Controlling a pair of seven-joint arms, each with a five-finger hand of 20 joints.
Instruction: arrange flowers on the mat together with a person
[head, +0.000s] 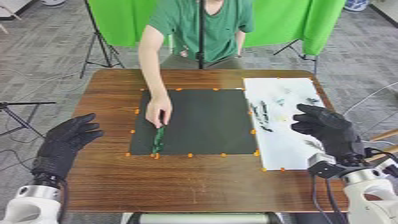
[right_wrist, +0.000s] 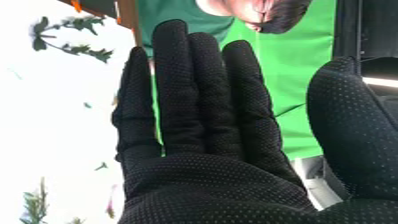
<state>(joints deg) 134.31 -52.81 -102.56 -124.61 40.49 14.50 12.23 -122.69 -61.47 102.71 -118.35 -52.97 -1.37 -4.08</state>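
A green sprig (head: 158, 142) is pinched at its far end by the person's hand (head: 159, 112) and is held just inside the left edge of the dark mat (head: 209, 122), close to the near left corner, probably so that its lie can be set without the leaves being crushed. Dark sprigs (head: 261, 114) are laid out apart on the white sheet (head: 280, 155) by the table's (head: 178, 192) right edge, presumably so that each can be picked singly. The robot's right hand (head: 327, 127) is held above the sheet's right edge, fingers straight and thumb spread away, pinching nothing, which suits a coming pick. The left hand (head: 67, 137) is kept at the table's left edge, fingers relaxed and empty, seemingly so that the person's work is left unobstructed.
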